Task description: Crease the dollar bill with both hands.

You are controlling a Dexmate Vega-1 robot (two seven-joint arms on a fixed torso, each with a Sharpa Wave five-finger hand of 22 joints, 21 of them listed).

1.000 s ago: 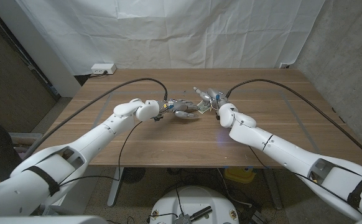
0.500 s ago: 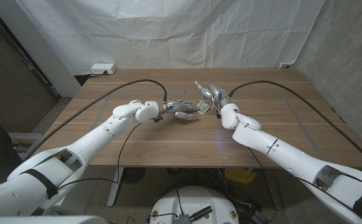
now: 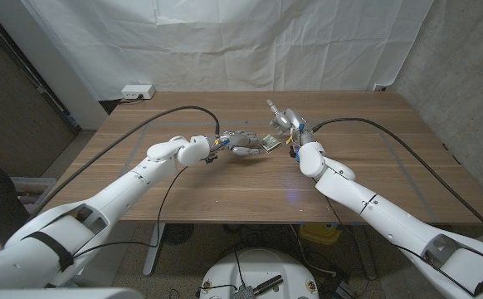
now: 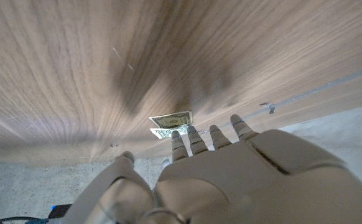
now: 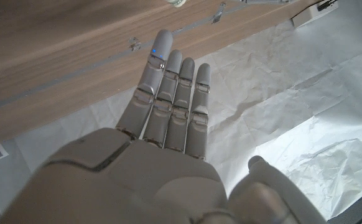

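- Left hand (image 3: 240, 143): fingertips hover above the table just short of the dollar bill (image 3: 270, 144), not touching it; it grasps nothing.
- Dollar bill: lies folded near the table's centre, toward the far edge, long axis running roughly left-right; in the left wrist view (image 4: 170, 124) it sits just beyond the fingers.
- Right hand (image 3: 285, 121): raised beyond the bill's right end, fingers straight and released; judged farther from the bill than the left.
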